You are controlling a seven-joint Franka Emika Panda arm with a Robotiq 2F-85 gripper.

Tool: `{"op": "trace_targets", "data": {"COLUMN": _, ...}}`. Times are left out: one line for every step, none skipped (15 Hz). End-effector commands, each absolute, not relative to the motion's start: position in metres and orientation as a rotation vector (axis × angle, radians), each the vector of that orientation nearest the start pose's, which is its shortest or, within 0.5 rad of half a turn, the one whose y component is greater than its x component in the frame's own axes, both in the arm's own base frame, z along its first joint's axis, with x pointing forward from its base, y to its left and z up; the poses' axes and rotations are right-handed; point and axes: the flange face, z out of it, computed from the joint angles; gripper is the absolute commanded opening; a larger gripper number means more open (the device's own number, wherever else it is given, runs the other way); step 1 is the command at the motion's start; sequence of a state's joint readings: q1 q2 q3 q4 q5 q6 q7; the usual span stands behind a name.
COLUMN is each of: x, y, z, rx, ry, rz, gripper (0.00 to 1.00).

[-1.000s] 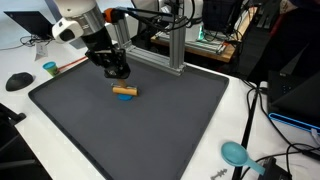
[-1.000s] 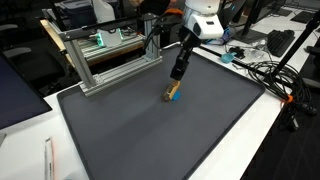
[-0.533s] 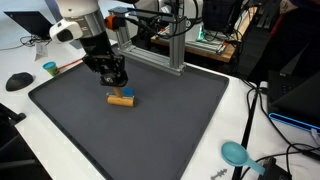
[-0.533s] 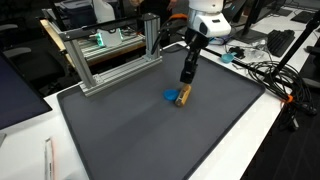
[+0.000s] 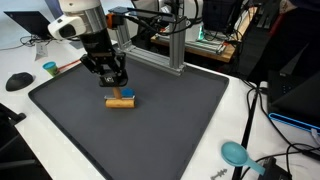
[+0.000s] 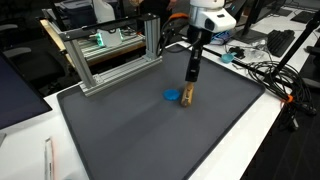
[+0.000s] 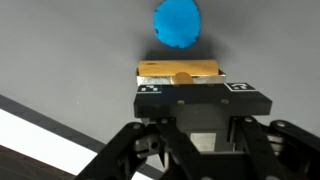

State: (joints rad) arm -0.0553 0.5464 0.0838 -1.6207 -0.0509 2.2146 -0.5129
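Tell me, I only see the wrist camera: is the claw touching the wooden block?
Observer: Yes. In both exterior views the gripper holds the wooden block between its fingers.
Operator: What is past the block?
Observer: A metal frame stands along the far edge of the dark mat.
Operator: Are there more blue things?
Observer: Yes, a teal round thing lies off the mat, on the white table.
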Motion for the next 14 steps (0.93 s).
{"op": "trace_targets", "data": {"x": 0.665, "y": 0.014, "z": 0.367, "rx": -2.948, "ry": -1.169, "rz": -0.132, "gripper": 0.22}}
{"op": "trace_targets", "data": {"x": 0.662, "y": 0.015, "z": 0.38, "rx": -2.92, "ry": -1.251, "rz": -0.138, "gripper": 0.22}}
{"op": "trace_targets", "data": {"x": 0.656, "y": 0.014, "z": 0.392, "rx": -2.89, "ry": -1.332, "rz": -0.13, "gripper": 0.22}}
{"op": "trace_targets", "data": {"x": 0.652, "y": 0.013, "z": 0.401, "rx": -2.855, "ry": -1.412, "rz": -0.13, "gripper": 0.22}}
{"op": "trace_targets", "data": {"x": 0.648, "y": 0.011, "z": 0.408, "rx": -2.815, "ry": -1.491, "rz": -0.127, "gripper": 0.22}}
{"op": "trace_targets", "data": {"x": 0.645, "y": 0.009, "z": 0.413, "rx": -2.776, "ry": -1.57, "rz": -0.126, "gripper": 0.22}}
{"op": "trace_targets", "data": {"x": 0.642, "y": 0.006, "z": 0.415, "rx": -2.729, "ry": -1.648, "rz": -0.123, "gripper": 0.22}}
{"op": "trace_targets", "data": {"x": 0.64, "y": 0.003, "z": 0.415, "rx": -2.685, "ry": -1.723, "rz": -0.115, "gripper": 0.22}}
{"op": "trace_targets", "data": {"x": 0.64, "y": -0.001, "z": 0.412, "rx": -2.641, "ry": -1.801, "rz": -0.104, "gripper": 0.22}}
{"op": "trace_targets", "data": {"x": 0.64, "y": -0.005, "z": 0.408, "rx": -2.592, "ry": -1.873, "rz": -0.088, "gripper": 0.22}}
{"op": "trace_targets", "data": {"x": 0.64, "y": -0.009, "z": 0.402, "rx": -2.543, "ry": -1.946, "rz": -0.072, "gripper": 0.22}}
{"op": "trace_targets", "data": {"x": 0.64, "y": -0.013, "z": 0.397, "rx": -2.491, "ry": -2.016, "rz": -0.054, "gripper": 0.22}}
{"op": "trace_targets", "data": {"x": 0.641, "y": -0.018, "z": 0.393, "rx": -2.454, "ry": -2.055, "rz": -0.041, "gripper": 0.22}}
{"op": "trace_targets", "data": {"x": 0.644, "y": -0.009, "z": 0.393, "rx": -2.528, "ry": -1.948, "rz": -0.055, "gripper": 0.22}}
